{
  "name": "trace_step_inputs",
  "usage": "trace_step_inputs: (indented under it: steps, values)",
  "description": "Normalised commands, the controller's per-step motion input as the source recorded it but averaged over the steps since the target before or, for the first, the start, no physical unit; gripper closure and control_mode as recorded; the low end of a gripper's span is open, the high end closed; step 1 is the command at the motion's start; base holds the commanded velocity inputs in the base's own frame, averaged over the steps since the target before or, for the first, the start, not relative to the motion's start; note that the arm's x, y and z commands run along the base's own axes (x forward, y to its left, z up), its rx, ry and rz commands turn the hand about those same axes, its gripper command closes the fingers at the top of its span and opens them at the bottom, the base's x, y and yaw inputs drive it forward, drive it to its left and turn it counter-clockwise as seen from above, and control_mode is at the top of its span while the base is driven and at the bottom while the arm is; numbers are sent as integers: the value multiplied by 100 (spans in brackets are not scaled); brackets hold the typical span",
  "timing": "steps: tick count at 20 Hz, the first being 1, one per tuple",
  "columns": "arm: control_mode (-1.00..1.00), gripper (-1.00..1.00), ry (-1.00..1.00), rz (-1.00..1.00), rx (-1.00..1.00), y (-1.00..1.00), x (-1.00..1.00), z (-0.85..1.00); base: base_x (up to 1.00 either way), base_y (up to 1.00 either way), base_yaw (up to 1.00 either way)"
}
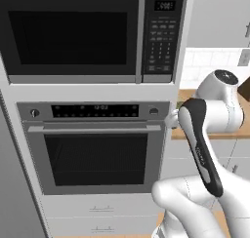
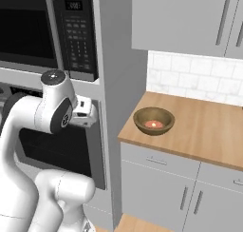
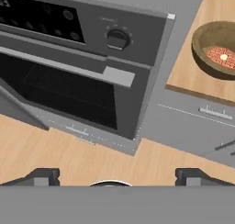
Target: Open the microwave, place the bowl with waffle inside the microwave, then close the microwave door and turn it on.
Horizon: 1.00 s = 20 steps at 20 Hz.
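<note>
My gripper [image 3: 117,177] is spread wide and holds nothing, its two tips apart at six o'clock in the hand view. The bowl with waffle [image 2: 154,120] sits on the wooden counter [image 2: 204,129], at two o'clock from my hand. The microwave [image 1: 93,34] is above the oven [image 1: 95,147], its door [image 1: 73,37] closed.

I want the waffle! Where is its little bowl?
The small round brown wooden bowl sits on the wooden counter, near its left front corner, right of the steel oven.
</note>
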Motion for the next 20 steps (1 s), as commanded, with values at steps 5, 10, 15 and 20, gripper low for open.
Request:
trace_step_inputs:
  steps: [5,10,15,20]
  values:
    - [-100,-100,-34,1,0,8,0,31,0,0,0]
    - [-100,-100,-14,0,0,6,0,66,0,0,0]
    - [-100,-100,0,0,-1,26,0,76,0,0,0]
    - [-100,-100,0,0,-5,35,0,74,0,0,0]
